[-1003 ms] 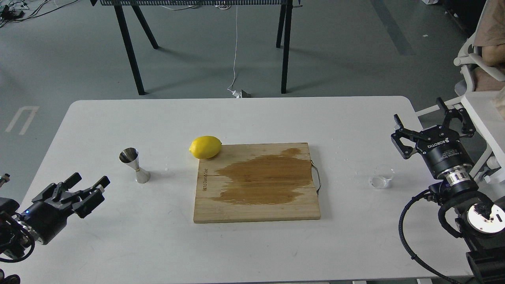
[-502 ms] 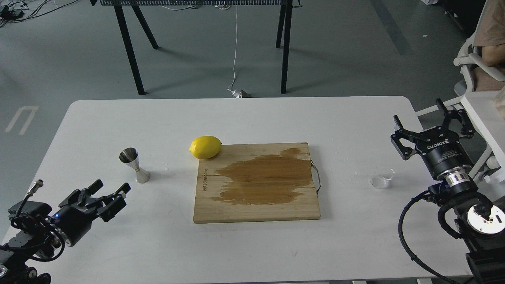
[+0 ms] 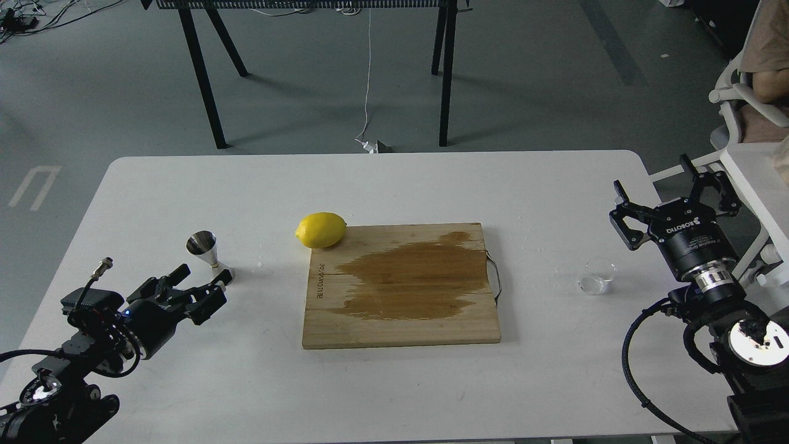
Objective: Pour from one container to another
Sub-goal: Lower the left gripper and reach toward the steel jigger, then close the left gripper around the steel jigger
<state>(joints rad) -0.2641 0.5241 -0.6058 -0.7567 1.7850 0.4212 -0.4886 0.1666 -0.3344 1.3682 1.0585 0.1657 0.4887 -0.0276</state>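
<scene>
The steel jigger [image 3: 208,253] stands upright on the white table [image 3: 382,185], left of the board. My left gripper [image 3: 200,287] is open just in front of the jigger, its fingertips overlapping the base in this view; contact cannot be told. The small clear glass cup [image 3: 597,275] stands at the right side of the table with a little clear liquid in it. My right gripper [image 3: 670,186] is open, off the table's right edge, beyond and to the right of the cup, holding nothing.
A wooden cutting board [image 3: 400,285] with a large wet stain lies in the table's middle. A yellow lemon [image 3: 320,230] sits at its far left corner. A chair and another white surface [image 3: 749,172] stand right of the table.
My left arm has moved forward and right over the table, bringing its open gripper up to the jigger's base. The right arm has barely shifted. Jigger, cup and lemon have not moved.
</scene>
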